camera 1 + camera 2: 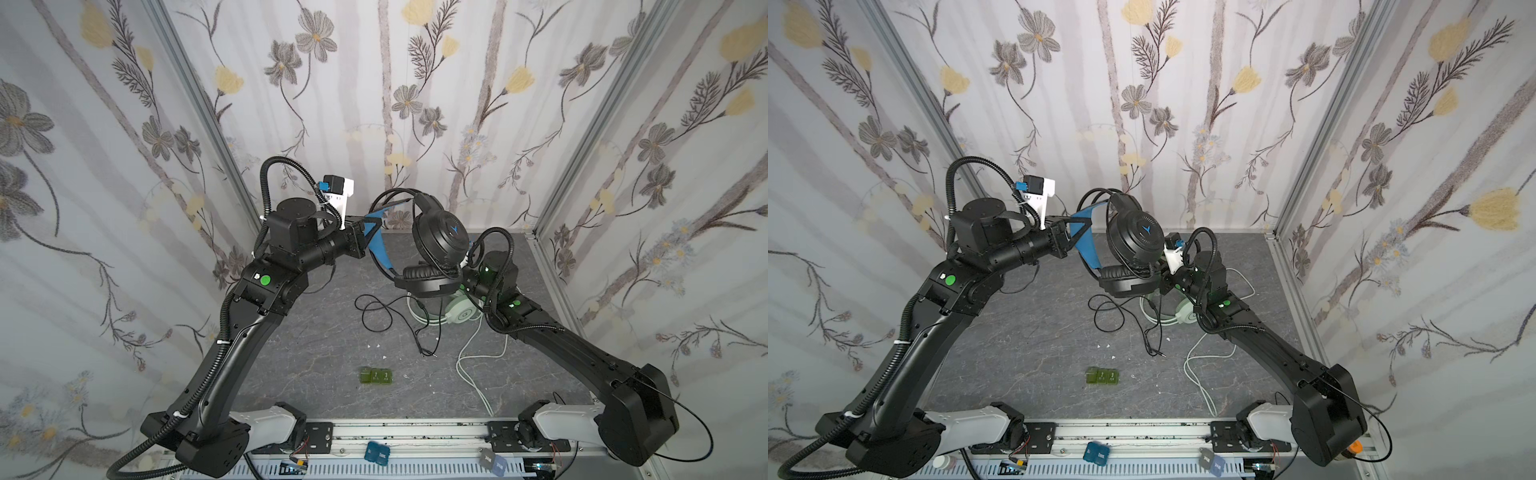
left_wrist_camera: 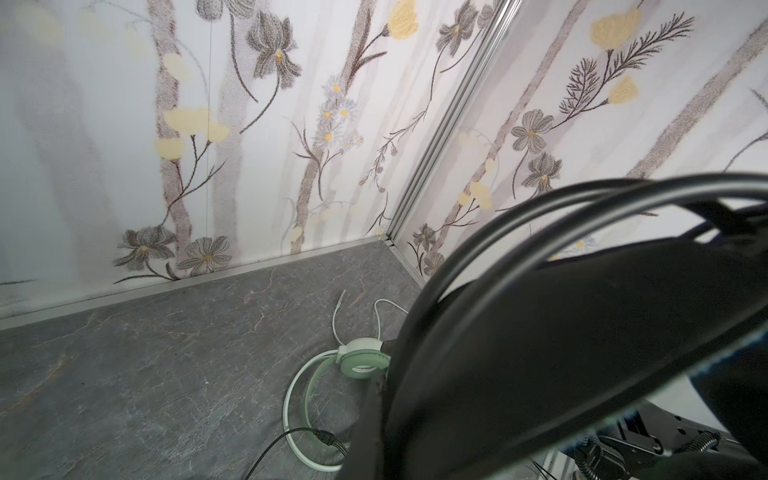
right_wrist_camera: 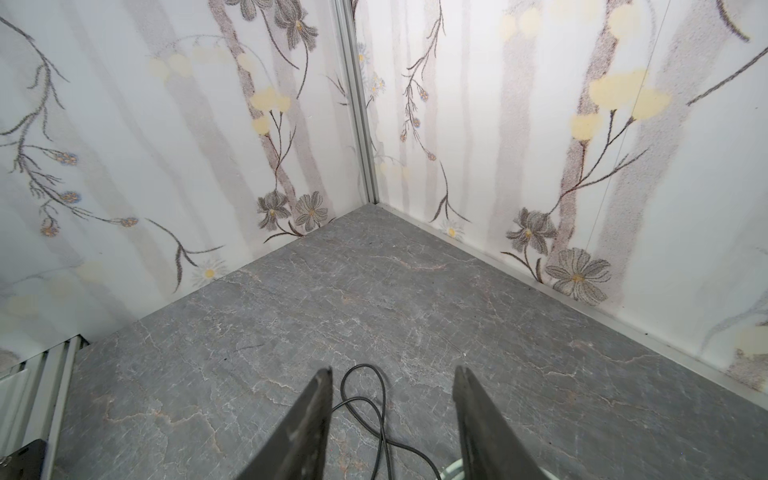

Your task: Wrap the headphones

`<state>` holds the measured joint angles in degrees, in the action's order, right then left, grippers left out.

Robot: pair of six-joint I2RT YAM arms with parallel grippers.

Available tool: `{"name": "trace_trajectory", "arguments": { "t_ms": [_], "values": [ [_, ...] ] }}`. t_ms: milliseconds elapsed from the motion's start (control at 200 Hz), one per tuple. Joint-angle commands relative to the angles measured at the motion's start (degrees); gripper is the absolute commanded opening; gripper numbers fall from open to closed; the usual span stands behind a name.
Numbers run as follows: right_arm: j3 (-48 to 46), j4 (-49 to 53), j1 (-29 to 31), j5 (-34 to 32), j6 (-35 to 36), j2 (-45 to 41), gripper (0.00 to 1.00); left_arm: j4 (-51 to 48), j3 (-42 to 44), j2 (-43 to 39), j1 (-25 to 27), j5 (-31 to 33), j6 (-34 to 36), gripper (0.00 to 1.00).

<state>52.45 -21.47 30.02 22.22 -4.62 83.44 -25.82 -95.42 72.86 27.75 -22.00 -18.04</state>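
My left gripper [image 1: 372, 226] is shut on the blue inner headband [image 1: 380, 245] of the black headphones [image 1: 442, 237] and holds them up above the table; they fill much of the left wrist view [image 2: 582, 332]. Their black cable [image 1: 374, 311] trails down in loose loops on the grey tabletop. The mint-green headphones [image 1: 461, 311] lie on the table beneath them, also in the left wrist view [image 2: 363, 361], with the whitish cable [image 1: 469, 365] running toward the front. My right gripper [image 3: 394, 370] is open high above a black cable loop [image 3: 365, 399], touching nothing. In both top views the black ear cups mostly hide it.
A small green block strip [image 1: 376, 376] lies on the table near the front. Flowered walls close the back and both sides. The aluminium rail [image 1: 415, 432] with the arm bases and small blue boxes [image 1: 376, 453] runs along the front edge.
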Motion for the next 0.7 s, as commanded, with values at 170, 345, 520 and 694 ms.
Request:
{"name": "trace_trajectory", "arguments": {
  "t_ms": [170,345,520,694],
  "values": [
    [-6.25,-6.83,-0.37,1.15,-5.31,-0.56,0.36,2.49,-4.76,2.31,-0.23,6.63,-4.25,0.00],
    [-7.71,-10.78,-0.35,2.24,-8.44,0.43,0.42,3.06,-5.83,3.75,-0.24,6.84,-5.49,0.00],
    [-7.58,-12.94,-0.36,3.58,-10.53,0.94,0.52,3.41,-6.36,4.72,-0.26,6.89,-5.84,0.00],
    [-8.56,-13.98,-0.38,5.64,-12.93,0.38,0.60,2.82,-6.38,5.28,-0.24,8.13,-5.95,0.00]
  ]
}}
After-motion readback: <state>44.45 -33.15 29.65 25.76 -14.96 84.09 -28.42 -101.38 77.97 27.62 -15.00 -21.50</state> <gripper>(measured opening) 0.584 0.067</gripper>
